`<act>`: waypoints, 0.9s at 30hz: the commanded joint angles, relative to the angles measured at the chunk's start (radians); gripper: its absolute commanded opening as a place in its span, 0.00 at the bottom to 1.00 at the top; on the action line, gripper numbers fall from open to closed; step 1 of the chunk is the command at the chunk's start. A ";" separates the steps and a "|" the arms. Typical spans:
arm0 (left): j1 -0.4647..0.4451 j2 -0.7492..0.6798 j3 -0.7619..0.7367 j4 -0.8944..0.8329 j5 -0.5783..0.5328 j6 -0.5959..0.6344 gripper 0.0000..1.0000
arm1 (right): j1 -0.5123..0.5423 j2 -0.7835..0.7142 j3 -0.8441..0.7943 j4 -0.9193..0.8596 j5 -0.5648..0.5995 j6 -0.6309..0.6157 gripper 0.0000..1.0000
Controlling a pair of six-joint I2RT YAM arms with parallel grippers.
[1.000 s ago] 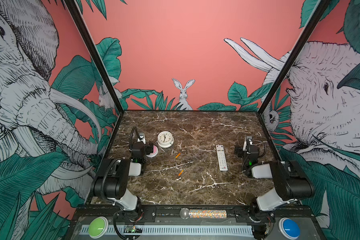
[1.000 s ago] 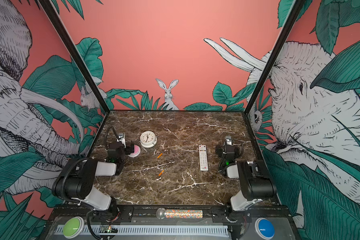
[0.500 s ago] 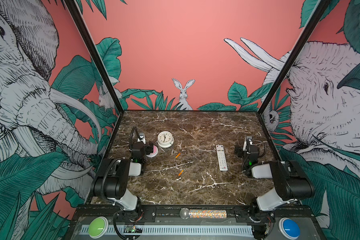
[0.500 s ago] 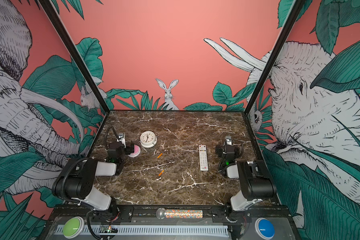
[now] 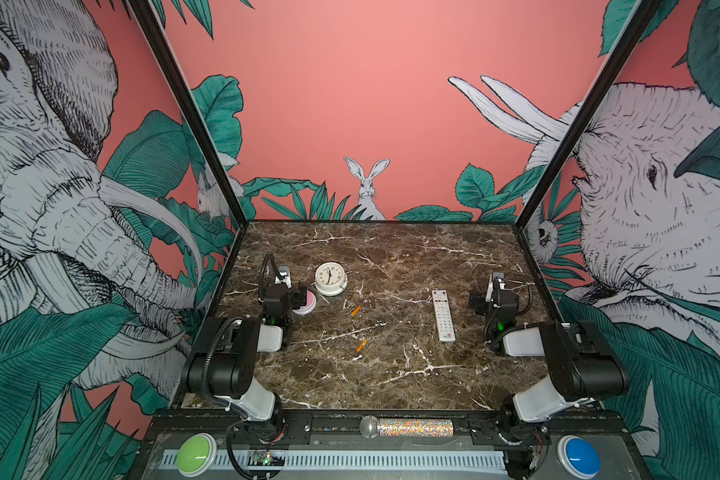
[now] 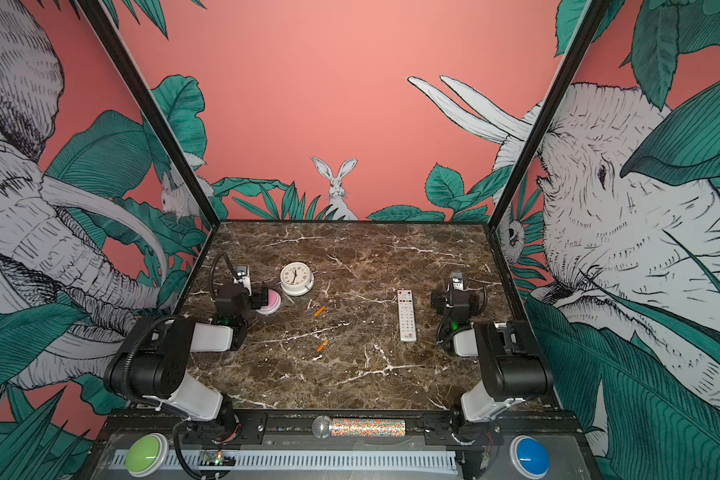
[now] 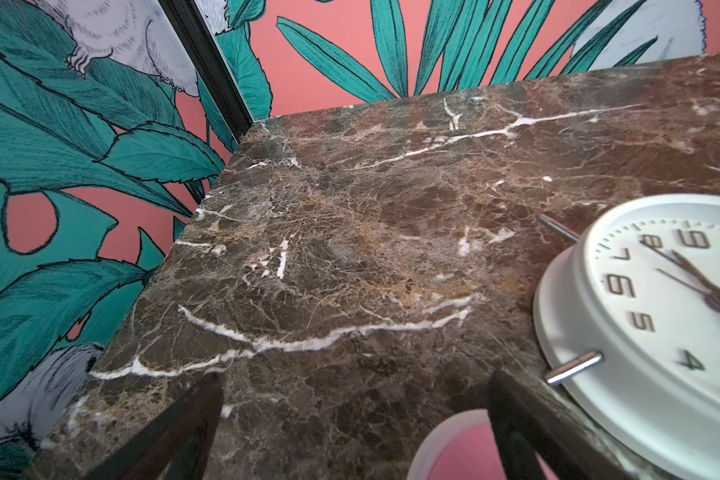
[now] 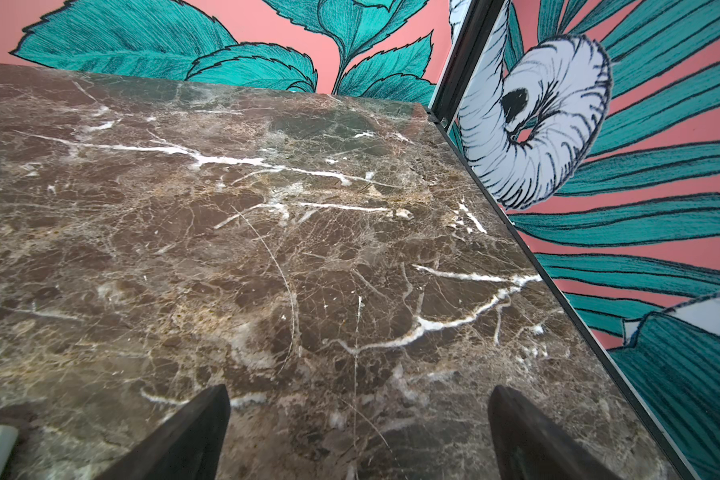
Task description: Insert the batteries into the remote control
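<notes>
The white remote control (image 5: 444, 315) (image 6: 407, 316) lies button side up, right of the table's middle, its red logo at the near end. Two orange batteries lie apart left of centre, one farther back (image 5: 355, 311) (image 6: 319, 311) and one nearer (image 5: 361, 345) (image 6: 322, 345). My left gripper (image 5: 282, 291) (image 7: 354, 386) sits low at the left edge, open and holding nothing. My right gripper (image 5: 496, 298) (image 8: 358, 390) rests just right of the remote, open over bare marble.
A round white clock (image 5: 330, 278) (image 7: 661, 324) lies face up by the left gripper. A pink disc (image 5: 306, 301) (image 7: 462, 449) sits under that gripper's right finger. A glittery microphone (image 5: 406, 427) and green and blue buttons line the front rail. Walls enclose three sides.
</notes>
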 commanded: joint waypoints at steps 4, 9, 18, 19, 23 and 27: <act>0.005 -0.018 -0.006 0.015 0.003 -0.007 1.00 | -0.004 -0.014 0.019 0.034 0.000 -0.003 0.99; 0.005 -0.018 -0.006 0.013 0.003 -0.009 1.00 | -0.004 -0.015 0.018 0.036 0.000 -0.003 0.99; 0.006 -0.020 -0.009 0.019 0.003 -0.007 1.00 | -0.003 -0.017 0.016 0.038 0.000 -0.004 0.99; 0.005 -0.021 -0.008 0.021 0.005 -0.004 1.00 | -0.004 -0.018 0.015 0.041 0.006 -0.004 0.99; 0.005 -0.080 0.022 -0.078 0.002 0.001 1.00 | -0.004 -0.082 0.021 -0.020 -0.024 -0.016 0.99; 0.004 -0.209 0.102 -0.368 0.001 -0.026 1.00 | -0.002 -0.155 0.019 -0.095 -0.041 -0.030 0.99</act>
